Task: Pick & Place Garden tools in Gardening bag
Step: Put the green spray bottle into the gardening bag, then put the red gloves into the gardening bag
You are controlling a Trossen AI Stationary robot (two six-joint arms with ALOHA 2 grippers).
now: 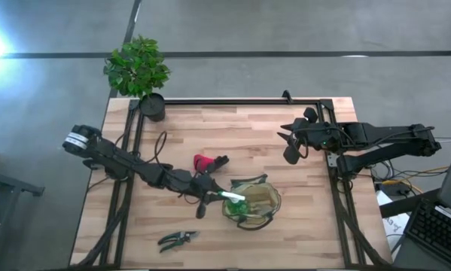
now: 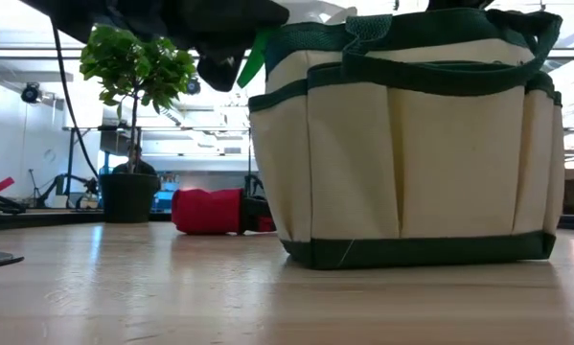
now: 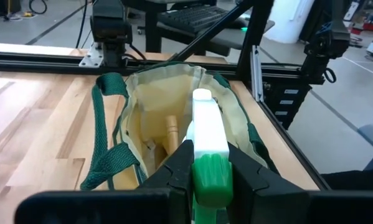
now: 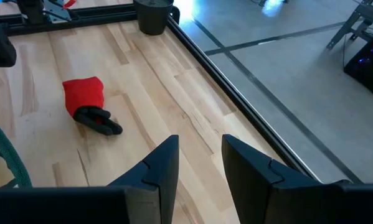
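Note:
The tan gardening bag [image 1: 254, 202] with green trim stands upright on the table, near the front and right of centre, its mouth open [image 3: 152, 118]. A wooden tool handle [image 3: 172, 132] sticks up inside it. My left gripper [image 1: 212, 194] is at the bag's left rim, shut on the green and white spray bottle [image 3: 206, 140]. The red-and-black item [image 1: 207, 161] lies left of the bag, toward the far side. Dark pruning shears [image 1: 178, 239] lie near the front edge. My right gripper [image 4: 200, 163] hangs open above the table's far right with nothing between its fingers. My left gripper pinches the spray bottle's green part [image 3: 211, 179] between its two fingers [image 3: 179, 169], next to where the white part begins. The fingers come from the table's left, nearly level and tipped slightly down, and lie along the bottle. The white end [image 3: 202, 98] juts forward over the bag's open mouth, clear of the table.
A leafy plant [image 1: 138, 66] in a black pot [image 1: 153, 107] stands at the far left corner. A black frame rail [image 1: 240, 100] runs along the far edge and down both sides. The bag's looped green handles [image 3: 105, 143] hang over its rim.

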